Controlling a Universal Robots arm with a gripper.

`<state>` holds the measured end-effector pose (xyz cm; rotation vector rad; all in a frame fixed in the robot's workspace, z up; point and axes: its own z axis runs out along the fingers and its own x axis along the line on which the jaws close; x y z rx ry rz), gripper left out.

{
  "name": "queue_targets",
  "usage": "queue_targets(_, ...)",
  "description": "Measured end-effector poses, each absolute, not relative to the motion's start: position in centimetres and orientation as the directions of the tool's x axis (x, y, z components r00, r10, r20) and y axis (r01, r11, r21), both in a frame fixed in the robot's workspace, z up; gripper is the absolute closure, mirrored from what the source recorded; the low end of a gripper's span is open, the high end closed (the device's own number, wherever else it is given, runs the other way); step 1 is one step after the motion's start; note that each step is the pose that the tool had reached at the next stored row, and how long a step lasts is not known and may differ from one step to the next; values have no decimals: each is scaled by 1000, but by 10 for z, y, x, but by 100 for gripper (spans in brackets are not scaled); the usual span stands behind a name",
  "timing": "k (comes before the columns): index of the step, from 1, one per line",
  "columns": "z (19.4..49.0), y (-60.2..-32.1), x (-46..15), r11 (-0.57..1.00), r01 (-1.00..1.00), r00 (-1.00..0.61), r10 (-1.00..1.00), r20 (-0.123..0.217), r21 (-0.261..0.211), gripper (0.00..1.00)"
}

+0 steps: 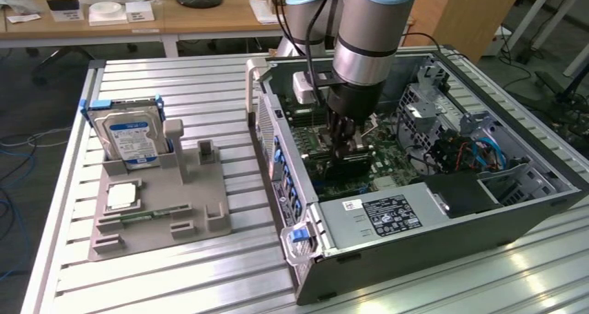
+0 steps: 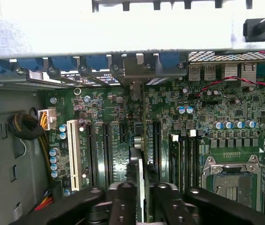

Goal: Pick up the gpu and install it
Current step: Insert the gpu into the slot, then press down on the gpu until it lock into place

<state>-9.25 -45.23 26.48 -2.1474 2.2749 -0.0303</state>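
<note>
The gpu [image 2: 139,140] stands edge-on over the green motherboard [image 2: 216,108] inside the open computer case [image 1: 304,259]. It is thin and blade-like, and its metal end bracket [image 2: 135,89] reaches the case's rear wall. My gripper [image 2: 141,190] is down inside the case with its two black fingers [image 2: 123,199] closing on either side of the card's upper edge. In the exterior view the gripper [image 1: 345,147] hangs straight down from the arm over the middle of the board. The dark card [image 1: 354,168] sits right beneath it. Whether the card's lower edge is seated in a slot is hidden.
On the exterior view's left, a grey holder [image 1: 156,203] carries a silver hard drive [image 1: 129,134], a processor chip [image 1: 121,195] and a small green memory stick [image 1: 143,217]. Inside the case are the power supply [image 1: 387,214], cables [image 1: 460,155], a white slot [image 2: 73,154] and the processor socket [image 2: 230,180].
</note>
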Motion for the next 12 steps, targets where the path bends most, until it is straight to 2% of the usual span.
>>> queue_targets(1, 265, -452, -92, 58, -998, -58, -998, 4, -23, 85)
queue_targets(2, 266, -452, -93, 58, -998, -58, -998, 4, -23, 85)
queue_targets(3, 268, -452, -93, 58, -998, -58, -998, 4, -23, 89)
queue_targets(12, 269, -452, -92, 58, -998, -58, -998, 4, -23, 89)
